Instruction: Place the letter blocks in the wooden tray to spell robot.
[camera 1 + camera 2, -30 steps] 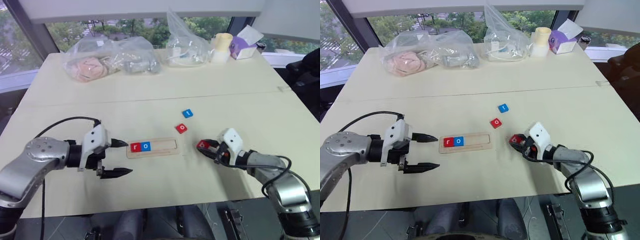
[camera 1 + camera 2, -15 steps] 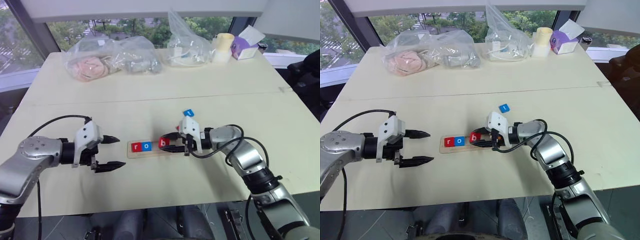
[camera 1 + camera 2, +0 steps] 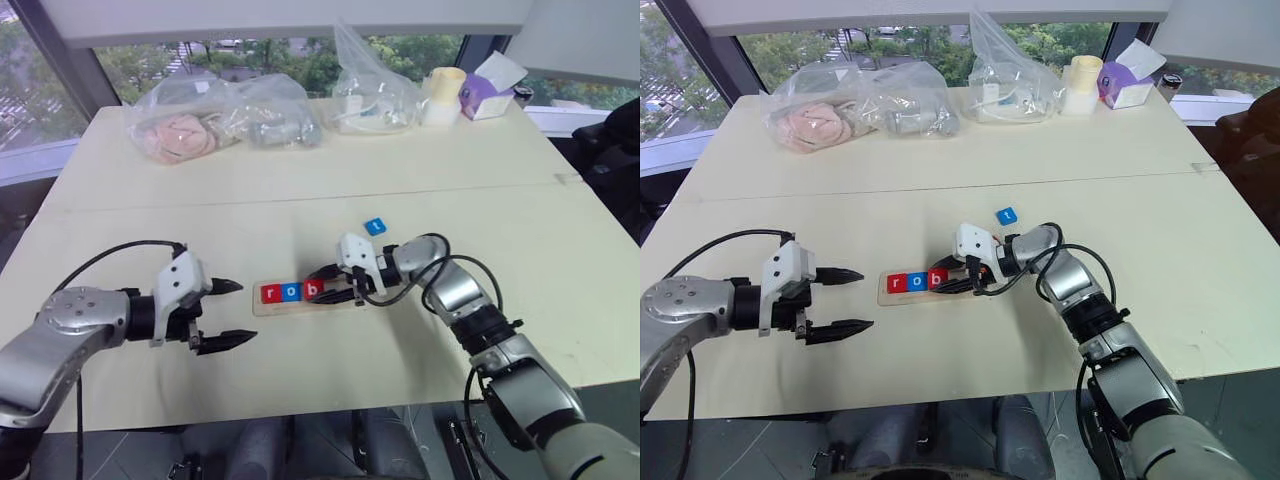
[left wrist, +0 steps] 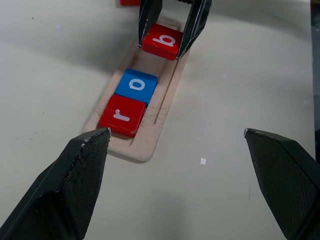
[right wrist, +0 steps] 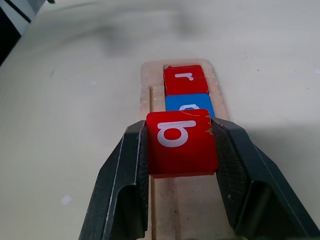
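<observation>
The wooden tray (image 3: 258, 306) lies on the table between my two arms. A red r block (image 3: 269, 293) and a blue o block (image 3: 291, 292) sit side by side at its left end. My right gripper (image 3: 318, 286) reaches in from the right and is shut on the red b block (image 5: 181, 141), holding it slightly tilted over the slot right beside the blue o. Beyond the tray lies a blue t block (image 3: 375, 227) on the table. A red tile edge (image 4: 130, 2) peeks out behind the right gripper. My left gripper (image 3: 241, 313) hovers open just left of the tray.
At the table's far side lie clear plastic bags (image 3: 215, 120) (image 3: 372, 92), a pale roll (image 3: 444, 94) and a purple box (image 3: 487, 92). Bare tabletop stretches right of the tray and toward the near edge.
My right gripper has carried the red b block leftward from the table right of the tray to the slot beside the blue o. The left gripper has stayed open in about the same place.
</observation>
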Robot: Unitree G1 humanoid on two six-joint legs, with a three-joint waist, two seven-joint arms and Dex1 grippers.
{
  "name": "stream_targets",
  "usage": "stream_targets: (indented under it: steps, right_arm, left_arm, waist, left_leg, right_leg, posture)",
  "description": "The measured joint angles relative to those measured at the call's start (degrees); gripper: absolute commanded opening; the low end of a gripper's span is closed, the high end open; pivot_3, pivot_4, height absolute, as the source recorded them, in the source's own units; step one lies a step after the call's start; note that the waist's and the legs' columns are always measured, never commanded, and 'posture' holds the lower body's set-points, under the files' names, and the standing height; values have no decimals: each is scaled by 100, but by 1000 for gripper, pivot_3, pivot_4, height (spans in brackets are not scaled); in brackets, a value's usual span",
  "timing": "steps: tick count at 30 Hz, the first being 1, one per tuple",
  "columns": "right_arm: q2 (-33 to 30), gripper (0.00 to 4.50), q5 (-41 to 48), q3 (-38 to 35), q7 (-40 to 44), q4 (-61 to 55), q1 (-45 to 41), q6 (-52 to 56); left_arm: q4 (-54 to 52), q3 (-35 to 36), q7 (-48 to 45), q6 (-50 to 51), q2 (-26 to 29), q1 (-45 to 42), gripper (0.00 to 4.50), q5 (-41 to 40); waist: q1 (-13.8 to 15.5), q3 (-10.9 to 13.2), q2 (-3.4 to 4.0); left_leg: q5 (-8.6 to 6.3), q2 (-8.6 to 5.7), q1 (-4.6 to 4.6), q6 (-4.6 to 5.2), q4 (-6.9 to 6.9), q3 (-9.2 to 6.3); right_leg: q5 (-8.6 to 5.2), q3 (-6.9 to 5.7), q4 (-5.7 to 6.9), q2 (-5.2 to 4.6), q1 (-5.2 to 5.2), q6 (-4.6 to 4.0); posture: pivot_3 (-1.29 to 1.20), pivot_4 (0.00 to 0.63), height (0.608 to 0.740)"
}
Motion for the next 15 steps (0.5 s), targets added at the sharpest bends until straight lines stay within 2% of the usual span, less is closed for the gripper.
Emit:
stream_targets:
  steps: [6,12,13,15]
  right_arm:
    - [158,1207,-198,-1,-14,507,-195,-247]
    - [291,4258,-303,-3,-21,719,-243,-331]
    - [306,4458,-313,-6,-26,719,-253,-334]
    - [330,4458,-331,-26,-73,719,-262,-335]
  left_arm:
    - [-98,77,222,73,-137,96,4500,-87]
    - [-97,80,298,89,-224,76,4500,-89]
    - [-93,80,307,88,-236,65,4500,-88]
    - [-83,80,320,81,-238,54,4500,-76]
  waist:
    - [-11,0,0]
    - [-11,0,0]
    - [-11,0,0]
    - [-11,0,0]
  left_leg:
    - [2,0,12,-4,-1,1]
    - [5,0,15,-7,0,6]
    - [5,0,15,-7,0,6]
    - [5,0,16,-8,-1,6]
  right_leg:
    - [-1,2,18,1,0,-1]
    - [-1,3,24,1,0,-1]
    - [-1,4,24,1,0,-1]
    - [-1,5,25,1,0,-1]
  posture:
    - [0,150,740]
    - [0,150,740]
    - [0,150,740]
    - [0,150,740]
